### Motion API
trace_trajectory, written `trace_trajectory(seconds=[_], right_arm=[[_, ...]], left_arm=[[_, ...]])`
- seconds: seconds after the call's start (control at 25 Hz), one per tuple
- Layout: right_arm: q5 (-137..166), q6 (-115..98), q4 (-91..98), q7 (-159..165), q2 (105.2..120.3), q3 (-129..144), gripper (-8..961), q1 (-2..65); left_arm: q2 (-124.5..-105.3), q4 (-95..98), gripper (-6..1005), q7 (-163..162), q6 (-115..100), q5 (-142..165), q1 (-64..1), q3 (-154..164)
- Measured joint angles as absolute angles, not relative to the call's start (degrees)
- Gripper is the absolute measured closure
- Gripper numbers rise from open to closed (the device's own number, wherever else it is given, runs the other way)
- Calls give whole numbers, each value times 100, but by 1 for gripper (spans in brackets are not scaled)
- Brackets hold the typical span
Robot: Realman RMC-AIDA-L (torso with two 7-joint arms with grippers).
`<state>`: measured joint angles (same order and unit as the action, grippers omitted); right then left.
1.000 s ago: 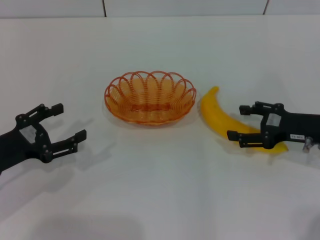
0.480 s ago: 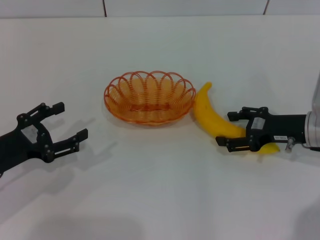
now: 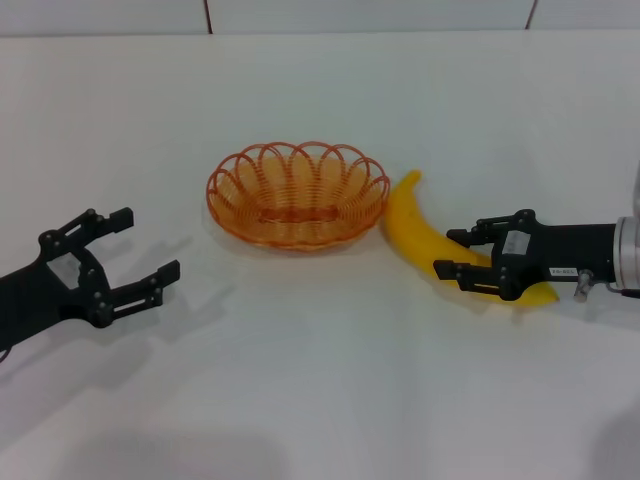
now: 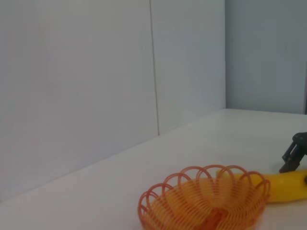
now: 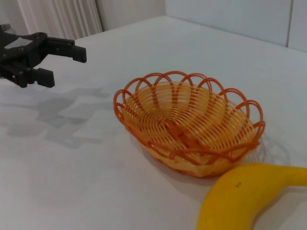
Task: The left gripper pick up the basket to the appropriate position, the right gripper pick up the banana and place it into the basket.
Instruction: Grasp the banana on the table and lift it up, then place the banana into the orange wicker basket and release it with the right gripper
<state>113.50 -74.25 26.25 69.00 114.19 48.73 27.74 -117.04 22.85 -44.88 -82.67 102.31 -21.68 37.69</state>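
White surface [image 3: 320,380] carries the basket [image 3: 298,194] at centre; left gripper [image 3: 125,270] waits released, well apart. Right gripper [image 3: 462,254] straddles the banana [image 3: 425,240] beside the basket; its smooth curve may slip from the jaws.

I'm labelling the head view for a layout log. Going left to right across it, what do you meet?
left end effector → basket → banana → right end effector, which overlaps the banana's right-hand part, one finger on either side of it.
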Motion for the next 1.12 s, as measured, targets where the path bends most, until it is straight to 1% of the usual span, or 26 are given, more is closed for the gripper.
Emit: trace_trajectory(seconds=[0.2, 0.88, 1.04, 1.12], right_arm=[[11350, -7423, 2629, 6907, 11416, 4876, 482, 2768], [11262, -7438, 2800, 6888, 11424, 4175, 484, 2677], [10696, -7785, 2870, 6528, 11464, 3985, 486, 2699], [10389, -8221, 2895, 6063, 11545, 4008, 486, 2783]], left_arm=[[-11702, 2284, 91, -4464, -8276, 10231, -2155, 3769], [-11698, 2285, 91, -4438, -8279, 10241, -2130, 3779], [-11697, 2285, 91, -4438, -8278, 10265, -2134, 3783], [-11698, 2285, 91, -4454, -8275, 10278, -2136, 3796]])
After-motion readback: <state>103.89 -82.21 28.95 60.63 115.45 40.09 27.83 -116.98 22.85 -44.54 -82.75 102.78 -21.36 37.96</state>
